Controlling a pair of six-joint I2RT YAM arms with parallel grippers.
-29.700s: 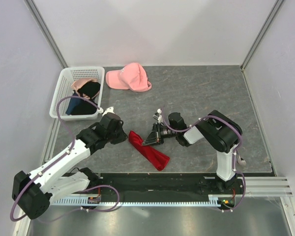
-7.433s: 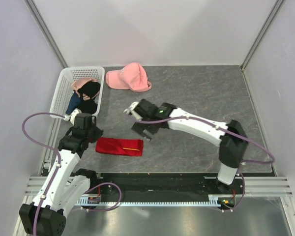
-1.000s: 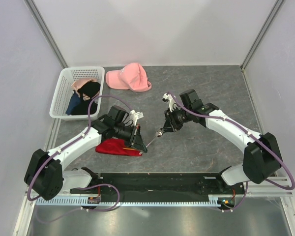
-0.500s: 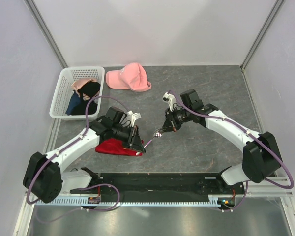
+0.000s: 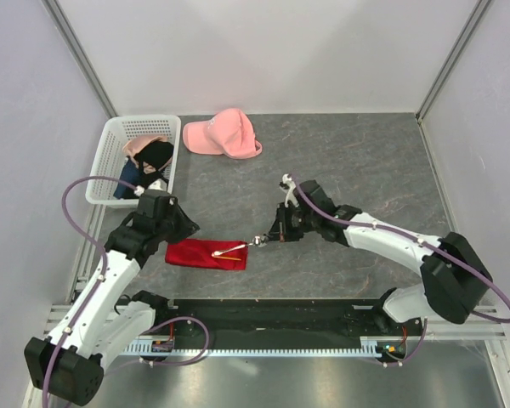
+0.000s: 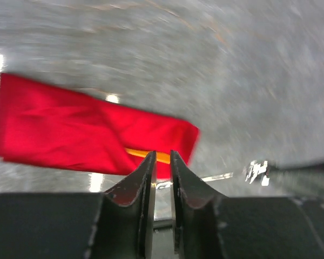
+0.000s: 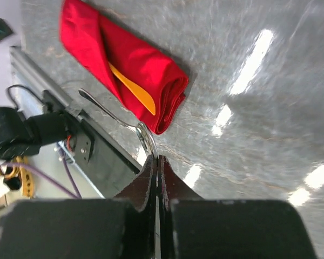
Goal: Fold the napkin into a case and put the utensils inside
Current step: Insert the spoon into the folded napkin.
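Tabletop (image 5: pixel 365 161): napkin (image 5: pixel 191 255); beyond, basket (image 5: pixel 102 174), cap (image 5: pixel 223 134), maybe clothes (image 5: pixel 153 157).

Straight ahead of your left gripper (image 6: pixel 162 156) the case (image 6: pixel 70 135) lies flat on the table (image 5: pixel 365 170), with a stick utensil (image 6: pixel 148 155) in its fold at the end nearest your fingertips. From the tips of your right gripper (image 7: pixel 157 159) a slim utensil (image 7: pixel 113 114) reaches toward that same end, just beside it. Behind your left gripper sits the basket (image 5: pixel 102 170) with garments (image 5: pixel 149 161) in it, and the cap (image 5: pixel 223 134) lies beside the basket, well apart from both grippers.
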